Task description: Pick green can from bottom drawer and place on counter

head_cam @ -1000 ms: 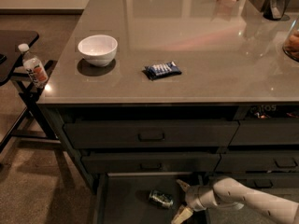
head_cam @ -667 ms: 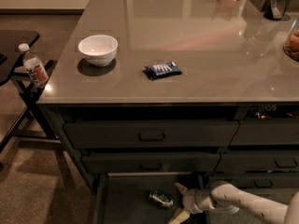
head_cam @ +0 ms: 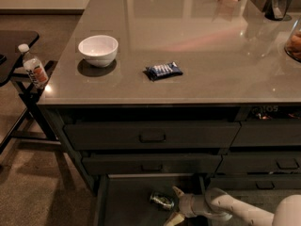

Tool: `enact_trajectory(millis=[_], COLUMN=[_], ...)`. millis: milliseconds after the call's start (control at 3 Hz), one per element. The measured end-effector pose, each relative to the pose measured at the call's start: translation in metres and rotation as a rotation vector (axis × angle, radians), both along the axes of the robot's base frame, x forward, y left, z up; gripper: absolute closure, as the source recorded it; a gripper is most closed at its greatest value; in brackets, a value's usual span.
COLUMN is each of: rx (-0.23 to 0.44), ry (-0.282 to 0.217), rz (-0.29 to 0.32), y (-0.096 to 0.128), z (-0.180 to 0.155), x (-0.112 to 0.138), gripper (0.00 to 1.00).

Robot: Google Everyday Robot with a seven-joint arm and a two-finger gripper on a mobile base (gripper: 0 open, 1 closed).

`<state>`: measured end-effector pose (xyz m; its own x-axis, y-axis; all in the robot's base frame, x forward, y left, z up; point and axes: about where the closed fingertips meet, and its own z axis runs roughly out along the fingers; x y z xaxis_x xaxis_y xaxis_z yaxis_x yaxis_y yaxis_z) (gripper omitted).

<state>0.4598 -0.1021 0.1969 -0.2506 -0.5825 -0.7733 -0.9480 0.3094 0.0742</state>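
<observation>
Closer now: the gripper (head_cam: pixel 175 205) has moved down into the bottom drawer (head_cam: pixel 127 199) since a second ago, and its pale arm (head_cam: pixel 235 210) reaches in low from the right. The green can (head_cam: pixel 162 200) hasn't budged. It lies on its side on the dark drawer floor, towards the right of the pulled-out drawer, just left of the fingertips.

The jaws are spread wide and hold nothing. One finger (head_cam: pixel 178 191) points out behind the can's right end and the other sits in front of it, down near the bottom edge of view. Whether either one is touching the can, I can't tell.

Above the can, two closed drawers stack up, each with a handle: the top one (head_cam: pixel 152 136) and the middle one (head_cam: pixel 152 166). The middle one's front hangs right over the back of the open drawer.

Up on the counter (head_cam: pixel 197 36) there's a white bowl (head_cam: pixel 98 50) at the left and a blue snack packet (head_cam: pixel 163 70) near the middle, well apart from each other. A dark container (head_cam: pixel 277 4) stands in the far right corner. Off to the left, a clear bottle (head_cam: pixel 34 68) with an orange label stands upright by a black side table (head_cam: pixel 16 39).

The can itself looks small and dim down there, green with a silvery glint at its end.
</observation>
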Motion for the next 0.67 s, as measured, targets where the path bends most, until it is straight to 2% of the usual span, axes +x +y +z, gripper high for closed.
enact_trajectory(millis=[667], rx=[0.026], ry=[-0.031], rz=[-0.038], y=[0.021], z=[-0.042], x=[0.019], gripper=[0.0])
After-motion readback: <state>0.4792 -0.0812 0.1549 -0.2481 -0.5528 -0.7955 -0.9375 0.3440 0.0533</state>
